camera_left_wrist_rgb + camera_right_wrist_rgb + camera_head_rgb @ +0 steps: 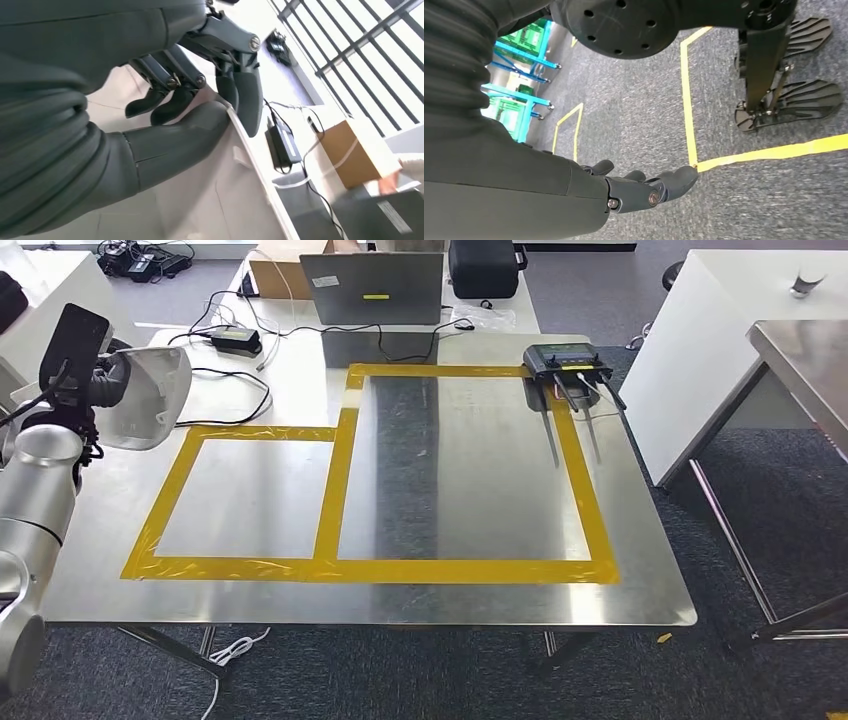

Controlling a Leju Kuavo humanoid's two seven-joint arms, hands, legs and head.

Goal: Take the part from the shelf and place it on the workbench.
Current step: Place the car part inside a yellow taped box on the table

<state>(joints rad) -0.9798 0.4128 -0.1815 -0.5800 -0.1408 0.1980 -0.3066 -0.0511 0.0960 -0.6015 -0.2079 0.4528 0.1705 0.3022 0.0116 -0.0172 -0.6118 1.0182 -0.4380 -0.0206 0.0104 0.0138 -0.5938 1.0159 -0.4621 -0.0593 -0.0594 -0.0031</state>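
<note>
Head view, step in hand: we judge the carry is near its end; our left hand (85, 380) is raised at the left edge of the workbench (640, 590), grasping the white part (150, 395), which hangs above the bench's left side, not yet set down.
Head view, next move: we think the part should go down inside the small taped frame (250, 495), marked off by yellow tape (330, 500); that calls for moving the arm right and lowering before the fingers let go.
Head view, surroundings: a black router (565, 362) with long antennas sits on the far right corner of the big taped frame; a laptop (378, 287), a power brick (236, 338) with loose cables, a cardboard box (285, 275) and a black case (483, 267) line the far edge. None lies in the small frame, so we see nothing blocking the drop; the cable near its far left corner is the closest thing.
Left wrist view, grip: the thumb (170, 142) and dark fingers (247, 97) clamp the part's thin white edge (250, 155); beyond it we see the power brick and the cardboard box.
Right wrist view, right hand: our right hand (644, 187) hangs over grey carpet (634, 100) with yellow floor lines, fingers loosely curled, holding nothing.
</note>
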